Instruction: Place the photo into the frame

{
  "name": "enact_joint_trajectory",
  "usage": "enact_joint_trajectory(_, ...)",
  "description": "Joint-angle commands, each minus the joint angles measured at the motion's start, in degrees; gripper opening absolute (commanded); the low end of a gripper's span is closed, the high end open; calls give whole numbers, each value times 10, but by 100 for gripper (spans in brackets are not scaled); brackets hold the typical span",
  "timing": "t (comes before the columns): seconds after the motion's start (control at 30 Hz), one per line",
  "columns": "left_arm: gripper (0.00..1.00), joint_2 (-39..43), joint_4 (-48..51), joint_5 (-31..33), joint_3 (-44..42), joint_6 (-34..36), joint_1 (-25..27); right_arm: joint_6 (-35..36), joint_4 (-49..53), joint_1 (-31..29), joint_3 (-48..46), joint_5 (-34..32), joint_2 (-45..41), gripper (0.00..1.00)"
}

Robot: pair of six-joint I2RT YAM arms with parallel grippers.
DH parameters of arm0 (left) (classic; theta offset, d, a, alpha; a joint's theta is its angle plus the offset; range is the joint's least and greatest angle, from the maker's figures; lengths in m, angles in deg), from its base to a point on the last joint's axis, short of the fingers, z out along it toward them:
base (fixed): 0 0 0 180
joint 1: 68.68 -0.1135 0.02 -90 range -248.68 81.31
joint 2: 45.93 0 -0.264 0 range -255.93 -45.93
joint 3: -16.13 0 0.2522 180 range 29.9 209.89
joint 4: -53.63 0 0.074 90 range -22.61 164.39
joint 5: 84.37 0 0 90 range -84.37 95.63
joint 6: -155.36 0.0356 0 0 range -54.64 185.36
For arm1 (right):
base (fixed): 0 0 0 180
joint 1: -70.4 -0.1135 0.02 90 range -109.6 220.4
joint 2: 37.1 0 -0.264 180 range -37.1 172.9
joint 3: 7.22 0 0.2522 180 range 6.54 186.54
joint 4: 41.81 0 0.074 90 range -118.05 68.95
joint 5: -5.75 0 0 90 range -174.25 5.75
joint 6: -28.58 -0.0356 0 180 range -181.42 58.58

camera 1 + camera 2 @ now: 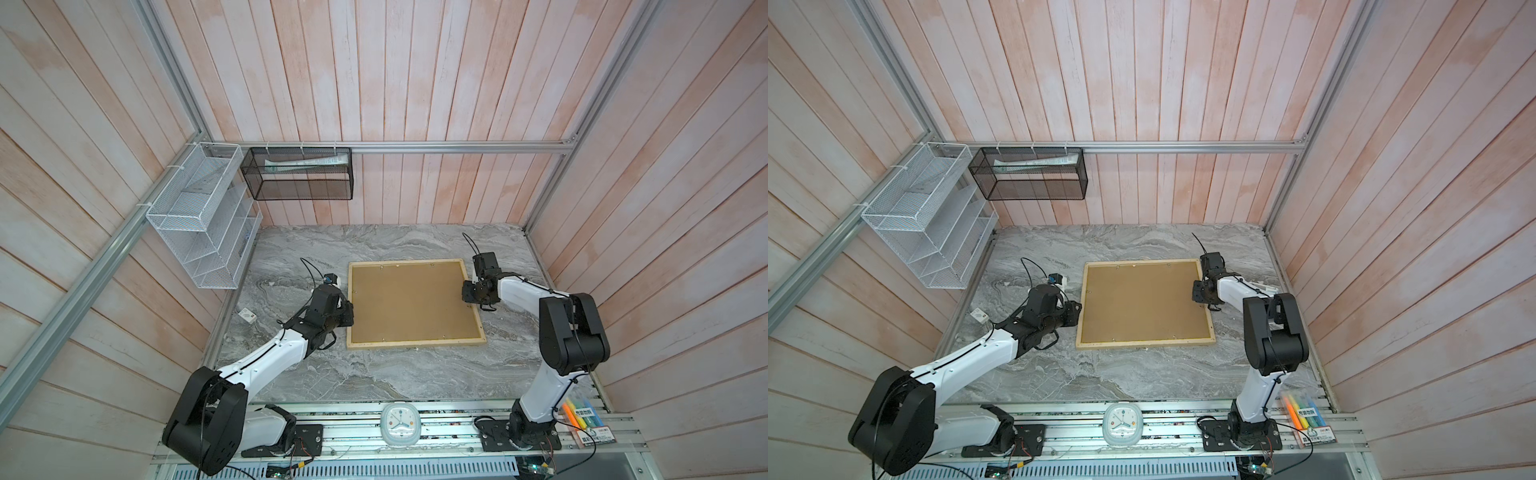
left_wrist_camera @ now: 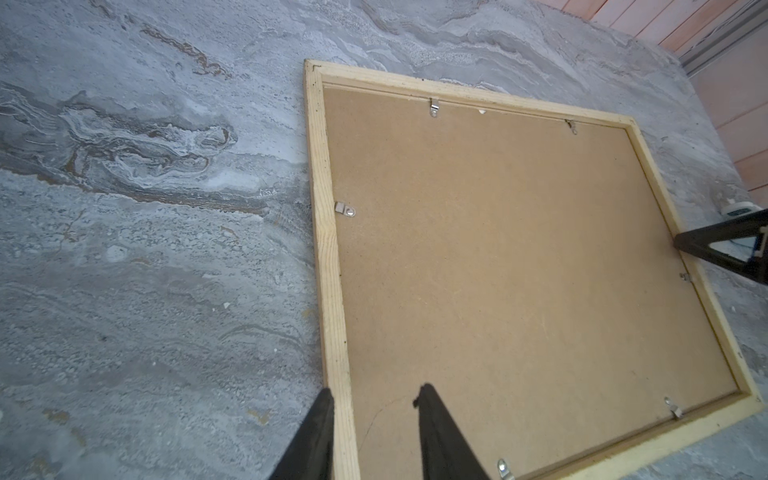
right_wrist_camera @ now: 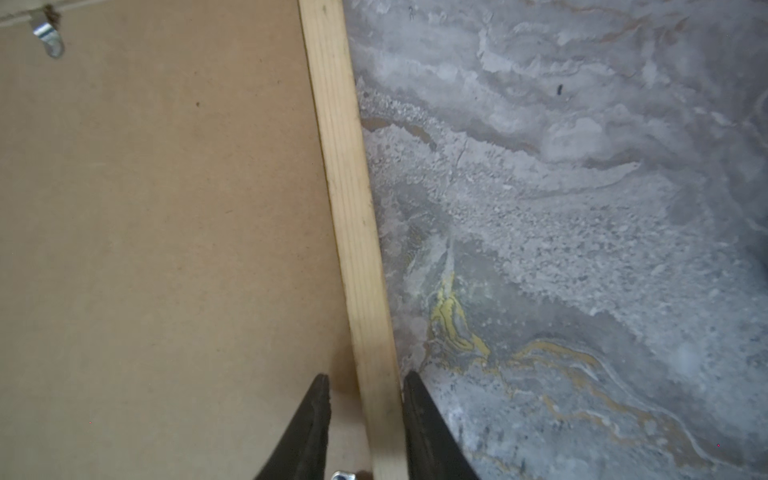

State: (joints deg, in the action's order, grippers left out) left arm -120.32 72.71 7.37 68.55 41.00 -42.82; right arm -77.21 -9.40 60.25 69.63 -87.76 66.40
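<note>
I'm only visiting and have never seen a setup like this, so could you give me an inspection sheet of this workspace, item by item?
Surface: grey marbled tabletop, flat.
Job's things: frame lies face down with a brown backing board in it and metal clips at its edges; photo not seen.
Clutter: small white item left of the frame; clock and highlighters on the front rail.
Grippers: left tool open, astride the frame strip on its side; right tool open, astride the opposite strip.
Cables: black cables arch above both wrists, off the frame.
Surroundings: plank walls, white wire rack, black mesh basket.
</note>
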Motion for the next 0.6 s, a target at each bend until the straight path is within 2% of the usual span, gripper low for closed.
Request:
enact_joint_trajectory(0.0,36,-11,-3,-5,4,14,6,4,21,3,12,-14,9,31)
enact_joint_trajectory(0.57,39,3,-43,-14,0,41,61,21,41,7,21,-11,28,20)
